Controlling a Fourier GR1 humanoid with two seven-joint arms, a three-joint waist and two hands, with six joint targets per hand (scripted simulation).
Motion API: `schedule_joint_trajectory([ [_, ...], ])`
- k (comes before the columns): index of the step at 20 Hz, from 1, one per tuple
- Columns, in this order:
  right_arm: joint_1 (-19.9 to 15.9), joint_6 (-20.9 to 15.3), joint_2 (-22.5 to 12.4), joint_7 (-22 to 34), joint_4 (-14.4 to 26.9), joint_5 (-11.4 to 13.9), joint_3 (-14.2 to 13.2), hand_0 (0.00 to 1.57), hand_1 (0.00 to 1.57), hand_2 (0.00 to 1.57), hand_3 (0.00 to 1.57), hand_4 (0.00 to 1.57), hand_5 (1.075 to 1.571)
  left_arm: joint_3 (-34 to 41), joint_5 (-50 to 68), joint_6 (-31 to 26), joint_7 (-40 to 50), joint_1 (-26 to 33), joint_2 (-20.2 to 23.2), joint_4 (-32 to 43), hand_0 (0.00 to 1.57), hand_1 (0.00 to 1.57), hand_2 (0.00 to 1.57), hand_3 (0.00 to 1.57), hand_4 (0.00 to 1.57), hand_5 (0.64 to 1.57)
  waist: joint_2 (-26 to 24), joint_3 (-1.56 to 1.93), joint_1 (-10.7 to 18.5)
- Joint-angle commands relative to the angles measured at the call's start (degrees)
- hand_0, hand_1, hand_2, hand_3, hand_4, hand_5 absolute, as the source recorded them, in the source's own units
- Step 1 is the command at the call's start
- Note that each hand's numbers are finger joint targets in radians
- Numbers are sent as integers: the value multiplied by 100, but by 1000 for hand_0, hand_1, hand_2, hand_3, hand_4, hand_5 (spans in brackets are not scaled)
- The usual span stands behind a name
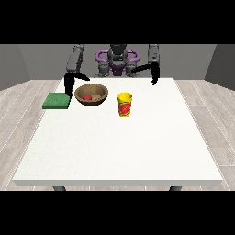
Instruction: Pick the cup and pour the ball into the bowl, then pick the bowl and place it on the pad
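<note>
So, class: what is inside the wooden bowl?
A red ball lies inside the wooden bowl. The bowl's near wall hides part of its floor.

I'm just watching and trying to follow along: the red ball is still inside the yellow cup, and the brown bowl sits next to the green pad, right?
Not quite. In the front view the red ball lies in the brown bowl, not in the yellow cup. The rest holds: the bowl sits next to the green pad.

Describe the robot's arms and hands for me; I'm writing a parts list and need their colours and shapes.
Both arms have boxy grey upper segments and grey forearms. Each ends in a black hand: the hand at the view's left and the hand at the view's right. No cables or markings are visible.
</note>
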Motion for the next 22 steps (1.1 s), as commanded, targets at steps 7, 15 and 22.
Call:
schedule_joint_trajectory([
  [7,-830,-77,-224,-895,1620,-126,-273,0,0,0,0,194,1561,135,107,-427,-61,147,214,-607,0,0,0,0,0,1565,320,12,230],
  [15,-913,-189,-16,-1036,2080,12,40,0,0,0,0,64,1562,568,330,-857,-174,424,599,-585,0,0,0,0,0,1565,110,9,33],
  [22,-286,-1678,-371,-819,2585,717,109,1571,1571,1571,1088,850,1505,247,312,-841,113,93,368,-1146,0,0,0,0,470,1564,714,-10,498],
])
